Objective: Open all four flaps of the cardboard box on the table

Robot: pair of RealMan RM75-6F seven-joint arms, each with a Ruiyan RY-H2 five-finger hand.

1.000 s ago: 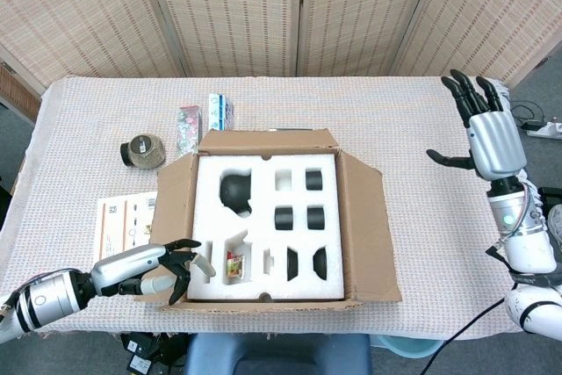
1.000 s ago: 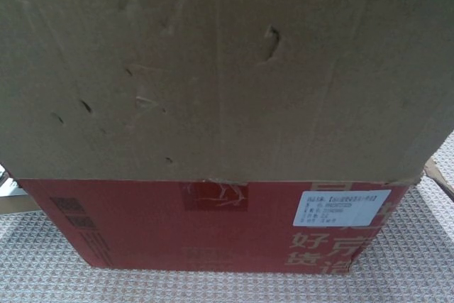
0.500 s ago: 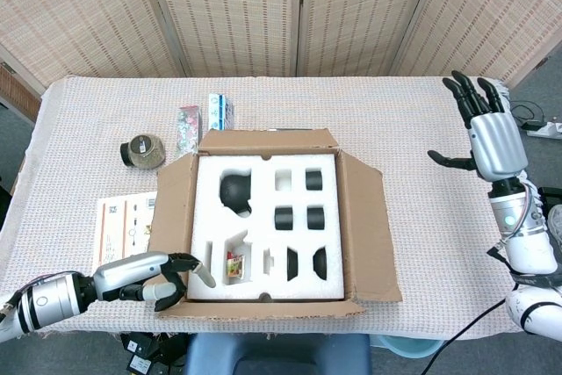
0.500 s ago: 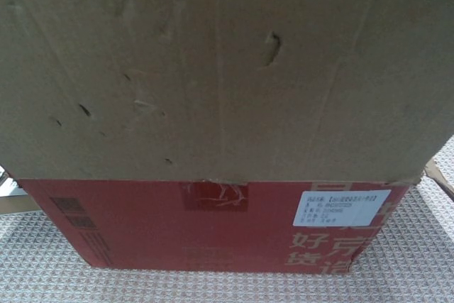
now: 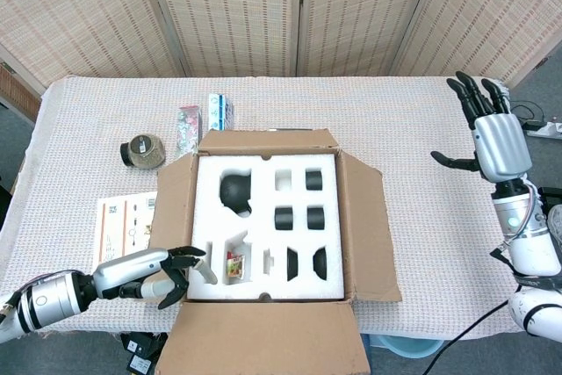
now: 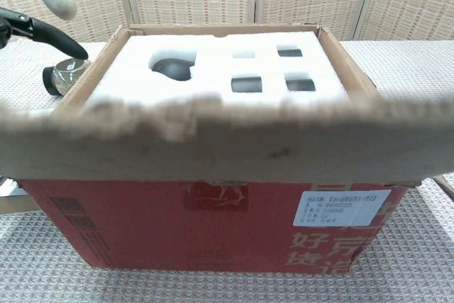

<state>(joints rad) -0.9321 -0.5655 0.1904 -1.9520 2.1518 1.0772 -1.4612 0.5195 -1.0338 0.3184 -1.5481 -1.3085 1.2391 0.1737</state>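
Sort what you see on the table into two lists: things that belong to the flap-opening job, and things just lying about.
Belong to the job:
cardboard box
near flap
left hand

Lying about:
round jar
two small cartons
printed leaflet

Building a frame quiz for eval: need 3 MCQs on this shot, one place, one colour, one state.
1. Where is the round jar?
A. inside the foam
B. on the table, left of the cardboard box
C. in the right hand

2. What colour is the box's front wall?
A. red
B. blue
C. green

3. How does the near flap lie?
A. shut over the foam insert
B. standing upright
C. folded out toward the robot

Answers:
1 B, the jar sits on the cloth beside the left flap.
2 A, chest view shows it red.
3 C, head view shows it hanging outward, foam uncovered.
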